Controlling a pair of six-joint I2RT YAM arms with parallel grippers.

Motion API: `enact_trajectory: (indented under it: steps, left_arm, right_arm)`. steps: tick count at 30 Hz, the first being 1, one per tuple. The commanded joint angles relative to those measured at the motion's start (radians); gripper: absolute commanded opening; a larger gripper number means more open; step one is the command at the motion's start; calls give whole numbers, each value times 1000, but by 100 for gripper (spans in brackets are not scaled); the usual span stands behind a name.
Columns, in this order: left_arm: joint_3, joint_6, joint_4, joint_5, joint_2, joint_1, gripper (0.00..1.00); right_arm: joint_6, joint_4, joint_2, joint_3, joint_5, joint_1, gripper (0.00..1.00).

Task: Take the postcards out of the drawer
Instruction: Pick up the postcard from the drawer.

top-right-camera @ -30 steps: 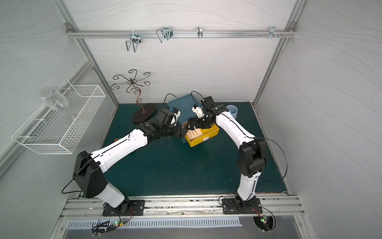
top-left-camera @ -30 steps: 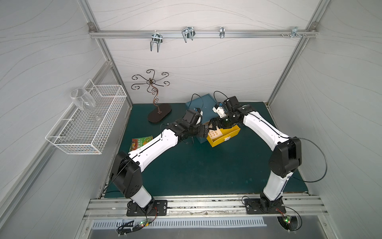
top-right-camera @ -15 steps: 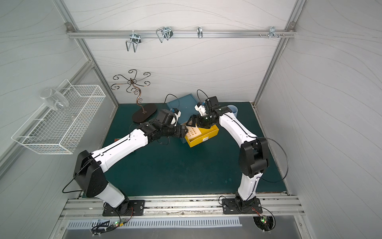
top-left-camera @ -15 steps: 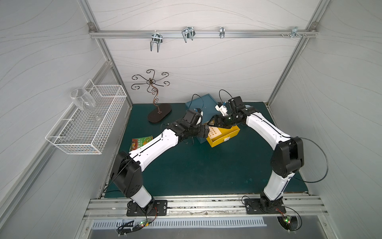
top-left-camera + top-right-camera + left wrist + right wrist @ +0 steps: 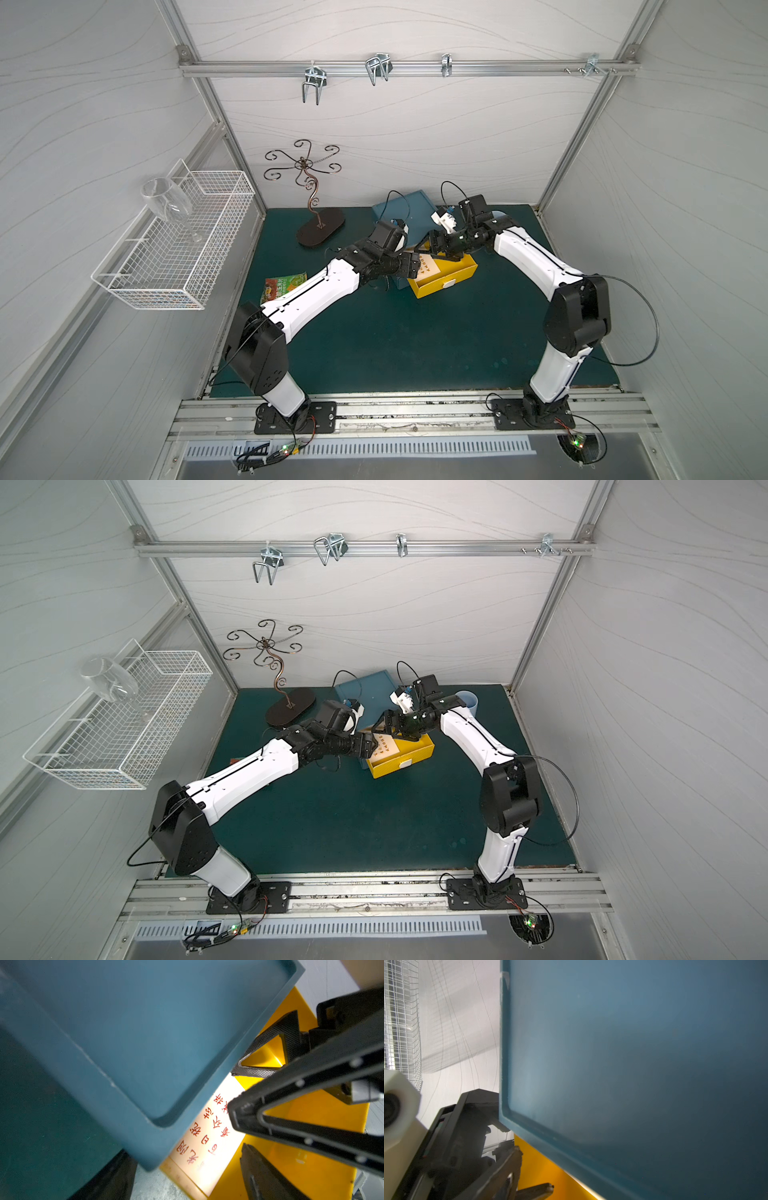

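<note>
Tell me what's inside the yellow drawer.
A cream postcard with red characters lies flat on the drawer floor. The blue cabinet covers the drawer's back, so any further cards there, or under this one, cannot be seen.

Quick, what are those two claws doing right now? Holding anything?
Left gripper: open, holding nothing, at the yellow drawer.
Right gripper: open, holding nothing, at the same drawer.

a dark green mat (image 5: pixel 415 340) was spread over the tabletop. along its back edge were set an ornate wire stand (image 5: pixel 321 227) on an oval base, a blue drawer cabinet (image 5: pixel 405 206) and a pale blue cup (image 5: pixel 467 700). a green-and-red snack packet (image 5: pixel 282 286) was laid flat near the left edge.
</note>
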Motion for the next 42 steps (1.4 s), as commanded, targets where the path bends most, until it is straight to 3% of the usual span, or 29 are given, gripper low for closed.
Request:
enact_trajectory:
  steps: [1,17,42]
  left_arm:
    - [45,-1,17,12,12,-7,83]
    - [48,-62,60,15,24,-37,71]
    - [44,-65,81,44,33,-40,70]
  right_arm:
    - [21,19,0,-8,-38,4,91]
    - [-29,-49,20,34,55,29,90]
    - [128,127,-19,-20,-164,7,89]
